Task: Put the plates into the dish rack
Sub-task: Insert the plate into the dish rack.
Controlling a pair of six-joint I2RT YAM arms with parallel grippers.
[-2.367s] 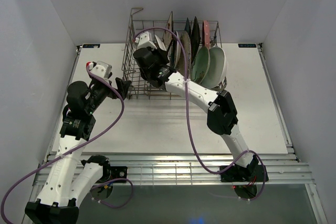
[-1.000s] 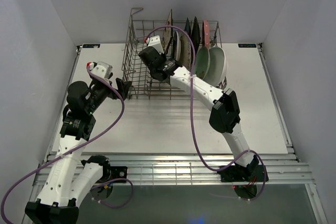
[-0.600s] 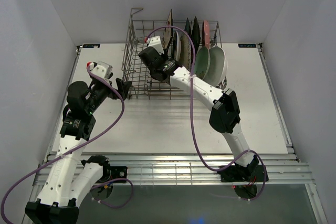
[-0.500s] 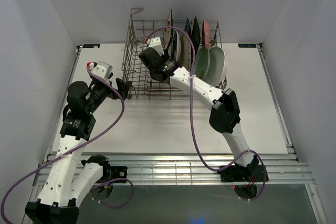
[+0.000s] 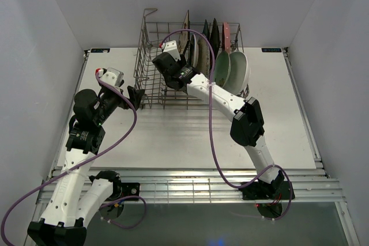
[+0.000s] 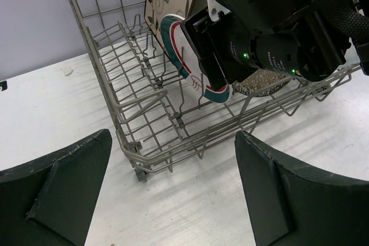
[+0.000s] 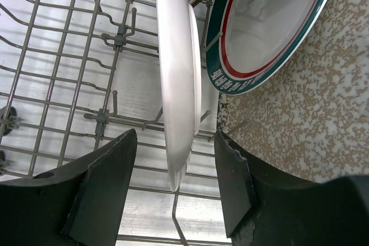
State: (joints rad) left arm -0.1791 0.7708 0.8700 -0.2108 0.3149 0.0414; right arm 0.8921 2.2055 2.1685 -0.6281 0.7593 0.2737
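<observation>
Right gripper (image 7: 176, 137) spread wide inside rack (image 5: 153, 93) — fingers straddle white plate (image 7: 174, 56), on edge between tines, not pinching. Left gripper (image 6: 173, 137) agape too — hovering just outside rack's corner.

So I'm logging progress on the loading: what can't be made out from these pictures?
Top view: how many plates stand in the grey metal wire dish rack; they are edge-on and the right arm covers some.
Left wrist view: most loaded plates, hidden by the right arm's black wrist.
Right wrist view: the far end of the edge-on white plate between the fingers of the right gripper, cut off by the top edge.
</observation>
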